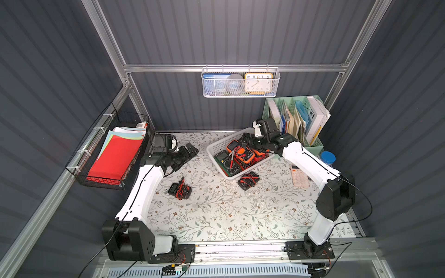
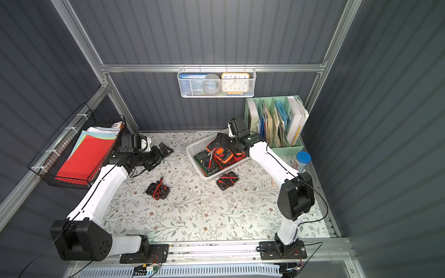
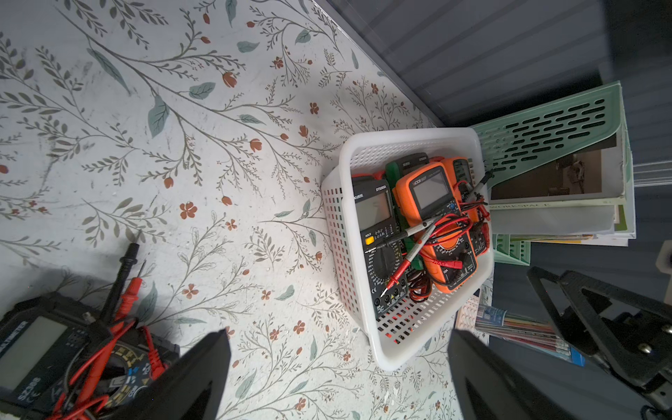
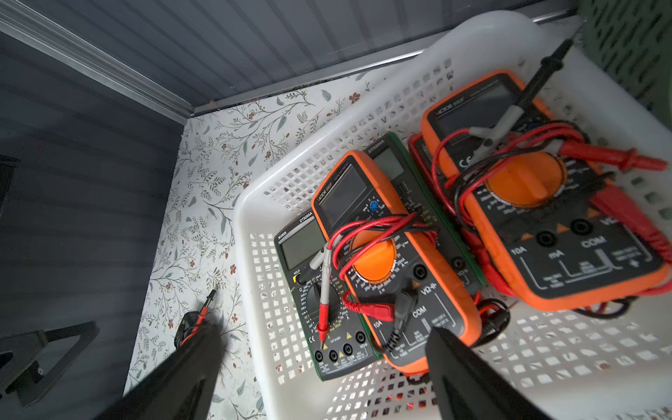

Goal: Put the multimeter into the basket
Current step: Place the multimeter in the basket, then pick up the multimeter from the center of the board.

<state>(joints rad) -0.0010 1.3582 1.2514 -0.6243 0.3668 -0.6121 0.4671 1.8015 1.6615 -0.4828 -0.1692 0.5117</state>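
The white perforated basket (image 1: 215,146) (image 2: 192,154) (image 3: 334,236) (image 4: 247,203) sits at the back of the table, right of centre. It holds several multimeters wound with red and black leads: two orange ones (image 4: 392,262) (image 4: 545,218) and a green-black one (image 4: 309,272). Two black multimeters lie on the table, one just in front of the basket (image 1: 249,180) (image 2: 227,180) and one further left (image 1: 180,190) (image 2: 157,190) (image 3: 54,356). My right gripper (image 1: 248,139) (image 4: 325,329) hovers open over the basket's far end, holding nothing. My left gripper (image 1: 190,150) (image 3: 338,332) is open and empty, left of the basket.
A green file organizer (image 1: 298,120) with books stands to the right of the basket. A pink calculator (image 1: 299,177) and a blue-lidded jar (image 1: 328,157) sit at the right edge. A black wire basket with coloured papers (image 1: 113,154) hangs on the left wall, a white mesh basket with a clock (image 1: 240,81) on the back rail.
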